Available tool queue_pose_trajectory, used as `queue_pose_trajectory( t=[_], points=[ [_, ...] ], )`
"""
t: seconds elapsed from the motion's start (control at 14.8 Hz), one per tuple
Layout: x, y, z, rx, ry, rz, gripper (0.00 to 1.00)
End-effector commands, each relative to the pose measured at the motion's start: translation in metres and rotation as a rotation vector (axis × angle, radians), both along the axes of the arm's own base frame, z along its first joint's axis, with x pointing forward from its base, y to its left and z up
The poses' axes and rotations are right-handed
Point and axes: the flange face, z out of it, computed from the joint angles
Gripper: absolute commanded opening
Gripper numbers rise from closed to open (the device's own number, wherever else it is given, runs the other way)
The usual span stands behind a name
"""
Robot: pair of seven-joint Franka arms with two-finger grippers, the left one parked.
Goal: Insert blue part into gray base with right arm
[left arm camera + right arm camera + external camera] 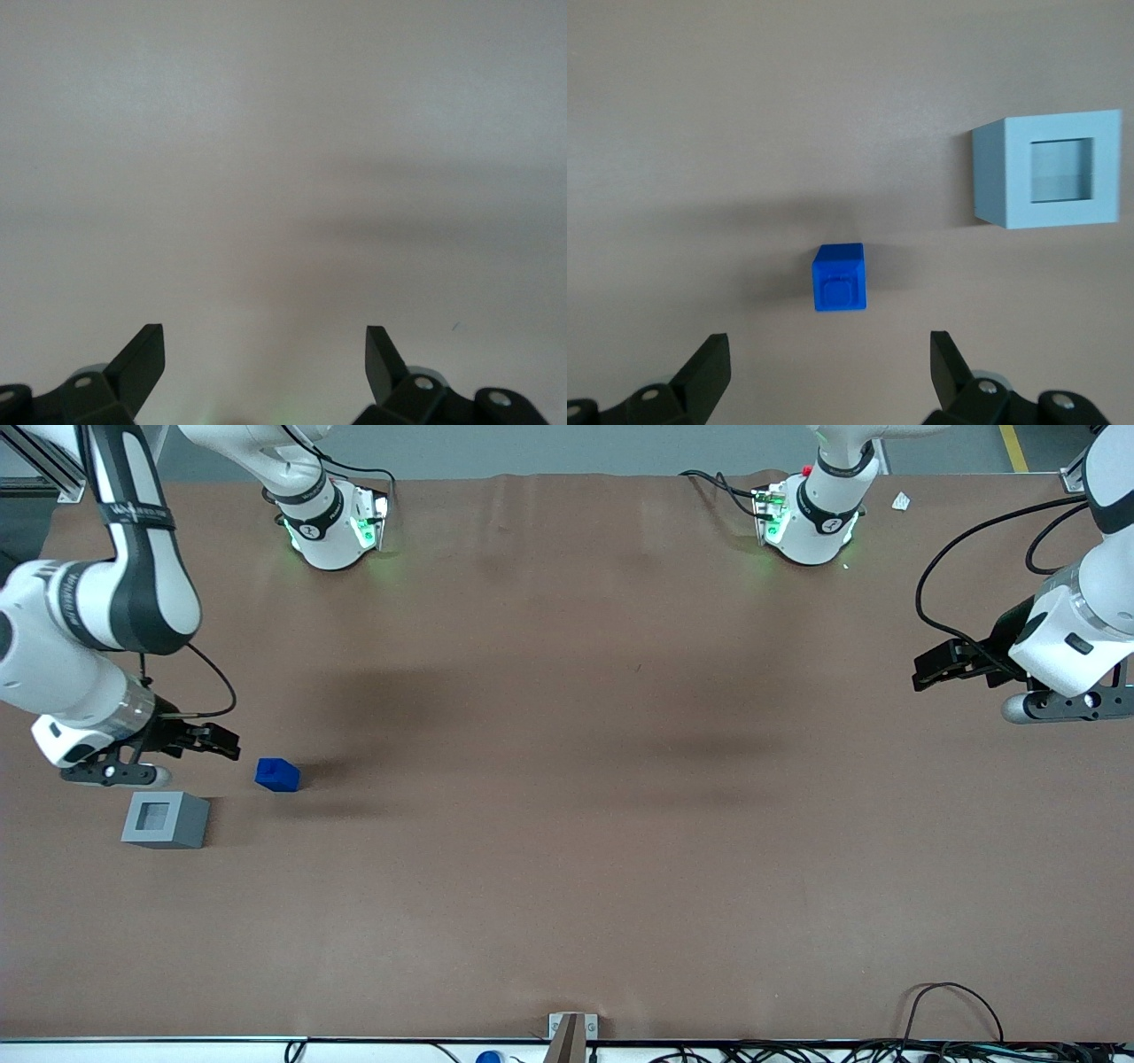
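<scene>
The blue part (277, 774) lies on the brown table toward the working arm's end. In the right wrist view the blue part (839, 277) shows its square stub facing up. The gray base (166, 819) stands beside it, nearer the front camera, its square recess facing up; it also shows in the right wrist view (1050, 168). The right arm's gripper (226, 744) hangs above the table close beside the blue part, a little farther from the front camera. Its fingers are wide open and empty in the right wrist view (829, 359). Part and base stand apart.
The two arm bases (332, 522) (811, 518) stand at the table's back edge. Cables (957, 1010) lie along the front edge. A small white scrap (901, 502) lies near the back corner toward the parked arm's end.
</scene>
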Motion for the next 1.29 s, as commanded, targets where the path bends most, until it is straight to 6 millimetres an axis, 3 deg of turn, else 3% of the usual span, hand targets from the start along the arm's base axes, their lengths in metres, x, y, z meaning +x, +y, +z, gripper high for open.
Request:
queue_pose_trajectory(
  t=[0.0,0.2,0.54,0.88,1.22],
  points=[
    [-0.015,0.007,-0.046,-0.009,-0.041,0.015,0.96],
    [-0.010,0.007,-0.088,-0.024,-0.049,0.019,0.90],
    [-0.009,0.007,-0.130,-0.036,-0.037,0.027,0.77],
    [-0.010,0.011,-0.144,-0.039,-0.025,0.035,0.70],
    [-0.012,0.008,-0.145,-0.038,-0.011,0.027,0.32]
  ],
)
